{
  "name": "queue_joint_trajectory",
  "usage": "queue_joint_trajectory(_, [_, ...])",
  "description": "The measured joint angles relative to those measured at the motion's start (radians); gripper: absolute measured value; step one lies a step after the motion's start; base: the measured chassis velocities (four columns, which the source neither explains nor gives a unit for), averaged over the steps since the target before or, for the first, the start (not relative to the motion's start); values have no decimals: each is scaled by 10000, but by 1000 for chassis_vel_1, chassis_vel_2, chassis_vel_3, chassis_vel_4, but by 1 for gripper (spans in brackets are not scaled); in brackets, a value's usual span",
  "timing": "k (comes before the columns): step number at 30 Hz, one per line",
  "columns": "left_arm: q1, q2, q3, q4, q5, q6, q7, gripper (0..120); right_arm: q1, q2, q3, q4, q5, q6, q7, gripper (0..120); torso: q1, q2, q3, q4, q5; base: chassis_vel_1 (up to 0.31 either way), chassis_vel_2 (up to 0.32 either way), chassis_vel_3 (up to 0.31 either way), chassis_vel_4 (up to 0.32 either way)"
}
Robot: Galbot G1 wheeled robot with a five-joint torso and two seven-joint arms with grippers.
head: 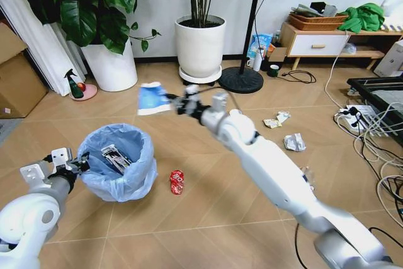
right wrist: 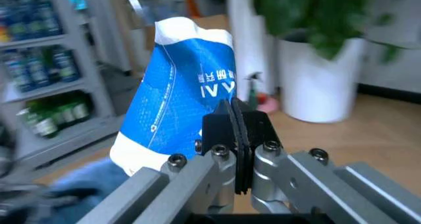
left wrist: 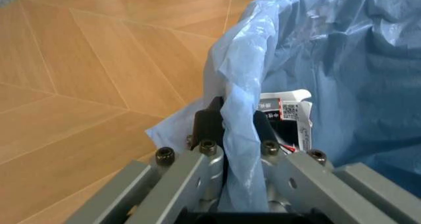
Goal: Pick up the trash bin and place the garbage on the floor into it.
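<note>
Left gripper [left wrist: 231,120] hides bin [head: 119,162] rim, seemingly.

bag [left wrist: 243,110] hiding left tool pads, shelves [right wrist: 46,61] blurred

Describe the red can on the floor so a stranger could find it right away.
Start at the round trash bin lined with a light-blue plastic bag, whose rim the left gripper pinches. On the wooden chevron floor just right of it lies the crushed red can, the only red litter; the paper wads farther right are white and grey.
</note>
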Motion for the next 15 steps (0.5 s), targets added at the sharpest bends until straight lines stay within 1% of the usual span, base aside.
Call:
queue_joint_trajectory(2, [-60,45,85,65,-5,64,5,0,451,269,-676,-139,25,-10,-45,0,0,0,-1,0,-2,0,0,0,0])
queue_joint_trajectory(5, [-114,103,127,73,-68,135,-17,0,611,375,-1062,-299,-24,-8,-105,0,0,0,0,0,0,0,0,0,0])
queue_joint_trajectory(6, [-167,174,159,77,-131,194,-28,0,689,420,-1343,-380,-140,1,-169,0,0,0,0,-1,-1,0,0,0,0])
queue_joint_trajectory(15, [-599,536,321,263,-336,328,-46,0,634,313,-2043,-307,-561,-63,-238,0,0,0,0,-4,1,0,0,0,0])
